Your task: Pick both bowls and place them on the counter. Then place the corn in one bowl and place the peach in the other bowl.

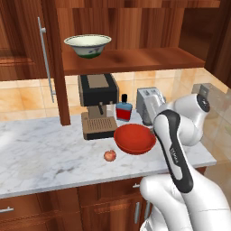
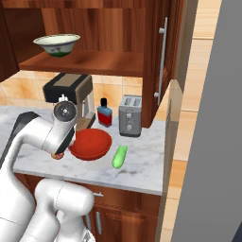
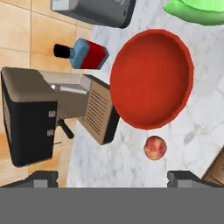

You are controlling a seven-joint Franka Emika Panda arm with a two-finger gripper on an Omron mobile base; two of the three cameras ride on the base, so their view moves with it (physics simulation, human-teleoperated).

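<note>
The red bowl (image 1: 134, 138) (image 2: 90, 143) (image 3: 151, 78) rests upright on the marble counter (image 1: 45, 153) in front of the coffee machine. The cream-white bowl with green marks (image 1: 87, 45) (image 2: 56, 45) stands on the wooden shelf above. The peach (image 1: 109, 155) (image 3: 155, 147) lies on the counter near the red bowl's front left. The green corn (image 2: 119, 156) (image 3: 197, 9) lies to the bowl's right. My gripper (image 3: 114, 178) hovers above the counter, open and empty, looking down on the peach and red bowl.
A coffee machine (image 1: 97, 106) (image 3: 57, 113), a blue and red bottle (image 1: 123, 109) (image 3: 85, 53) and a toaster (image 1: 151, 104) (image 2: 130, 115) line the back of the counter. A tall cabinet with a long handle (image 2: 162, 61) hangs above the counter's right end.
</note>
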